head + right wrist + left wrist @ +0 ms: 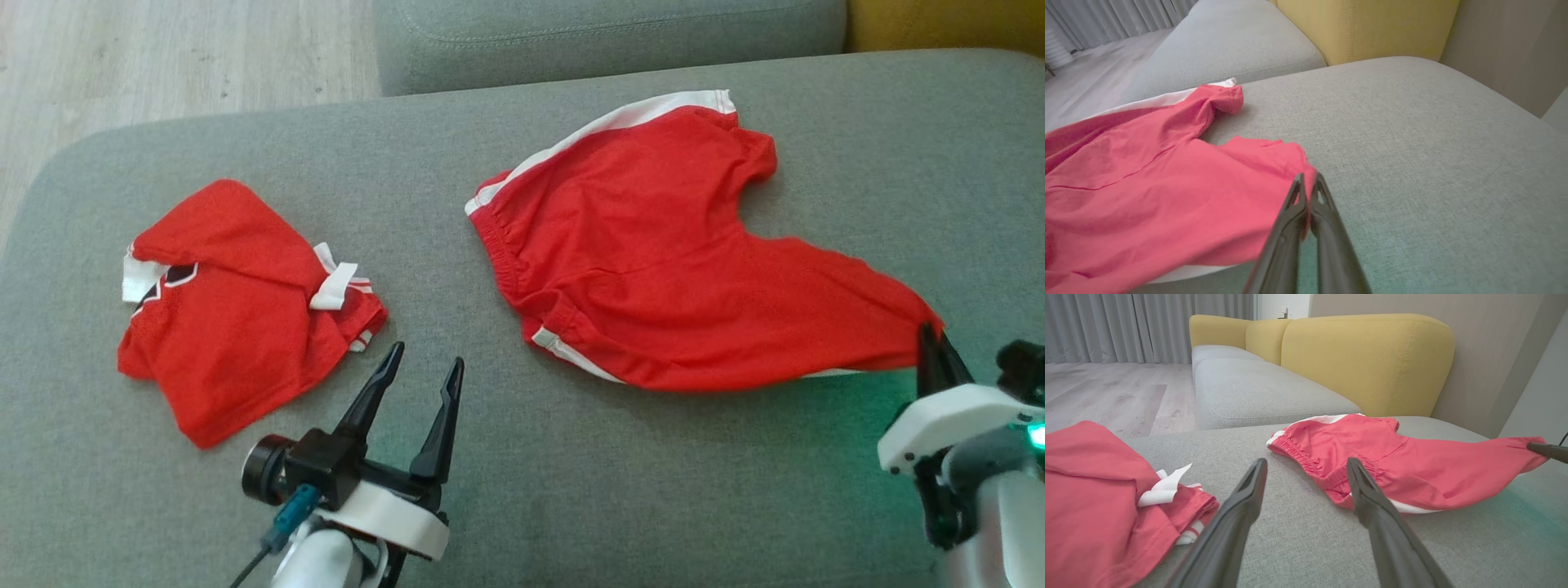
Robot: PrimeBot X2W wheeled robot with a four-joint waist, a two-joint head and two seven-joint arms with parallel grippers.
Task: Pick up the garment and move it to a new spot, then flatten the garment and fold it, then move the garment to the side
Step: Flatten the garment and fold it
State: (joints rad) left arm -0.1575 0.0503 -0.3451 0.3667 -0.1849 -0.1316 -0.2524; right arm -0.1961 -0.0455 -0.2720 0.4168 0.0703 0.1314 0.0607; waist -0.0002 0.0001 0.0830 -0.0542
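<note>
The garment [653,261] is a pair of red shorts with white side stripes, spread over the middle and right of a grey cushion [522,490]. My right gripper [931,339] is shut on the tip of its right leg hem, which is pulled out to a point; the right wrist view shows the red cloth [1208,196] pinched between the closed fingertips of that gripper [1307,181]. My left gripper [426,363] stands open near the front, between the two red pieces, holding nothing. In the left wrist view the shorts [1392,461] lie just beyond the open left gripper [1304,467].
A second red garment with white trim [237,310] lies crumpled at the cushion's left. Another grey cushion [604,33] and a yellow backrest [1367,359] stand behind. Wooden floor [163,57] lies beyond the left edge.
</note>
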